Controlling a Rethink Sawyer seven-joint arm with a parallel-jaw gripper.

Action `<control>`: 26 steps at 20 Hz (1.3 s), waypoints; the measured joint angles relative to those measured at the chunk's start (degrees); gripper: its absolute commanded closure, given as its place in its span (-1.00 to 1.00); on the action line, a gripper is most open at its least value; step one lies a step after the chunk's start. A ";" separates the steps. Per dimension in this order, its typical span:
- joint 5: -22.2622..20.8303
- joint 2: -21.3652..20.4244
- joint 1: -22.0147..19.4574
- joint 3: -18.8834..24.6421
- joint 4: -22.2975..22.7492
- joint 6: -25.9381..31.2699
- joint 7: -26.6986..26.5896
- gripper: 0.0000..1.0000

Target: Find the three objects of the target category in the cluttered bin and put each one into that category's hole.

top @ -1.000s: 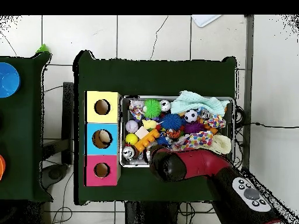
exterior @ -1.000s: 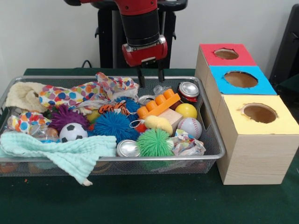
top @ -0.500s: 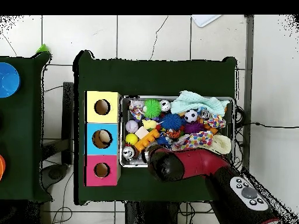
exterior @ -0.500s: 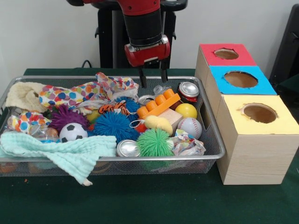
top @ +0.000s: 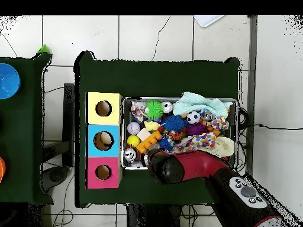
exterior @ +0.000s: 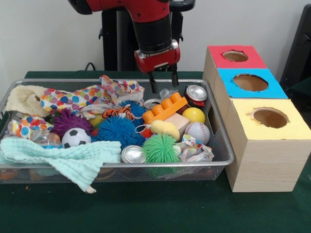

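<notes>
Over the far right part of the wire bin [exterior: 221, 141], the hand [exterior: 164, 83] hangs with its two dark fingers [exterior: 153, 82] apart and nothing between them, tips just above a small clear plastic container [exterior: 166, 92] wedged against the far rim. That piece sits tight between a silver can [exterior: 196, 93] on its right and an orange brick [exterior: 165, 108] in front, with the dotted paper [exterior: 92, 97] bunched off to the left. A second clear container [exterior: 44, 139] lies at the near left, half under a pale green cloth [exterior: 68, 158]; a third I cannot find. My worry is the crowding: coming straight down, one finger could land on the can or the brick and shove the container aside, or close on the can instead. Crinkly plastic also looks likely to crush and slip out during the carry. The blue box hole [exterior: 250, 82] sits to the right between a red hole [exterior: 235, 56] and a yellow one [exterior: 270, 117], so a drifting release could drop into the wrong opening or onto the green counter [exterior: 160, 208].
</notes>
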 measured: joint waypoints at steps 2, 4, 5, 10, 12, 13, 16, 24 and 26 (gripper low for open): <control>0.00 0.47 0.00 0.00 -0.01 0.00 0.00 -1.00; 0.00 0.95 0.00 0.00 -0.01 0.00 0.00 -1.00; 0.00 1.20 -0.01 0.00 -0.02 0.00 0.00 -1.00; 0.00 1.92 -0.08 0.00 -0.02 0.00 0.00 -1.00; 0.00 2.07 -0.18 0.00 -0.02 0.00 0.00 -1.00; 0.00 2.10 -0.24 0.00 -0.02 0.00 0.00 -1.00; 0.01 2.13 -0.42 0.00 -0.02 0.00 0.00 -1.00; 0.00 2.13 -0.49 -0.02 -0.02 0.00 0.00 -1.00; 0.00 2.13 -0.44 -0.05 -0.02 0.00 0.00 -1.00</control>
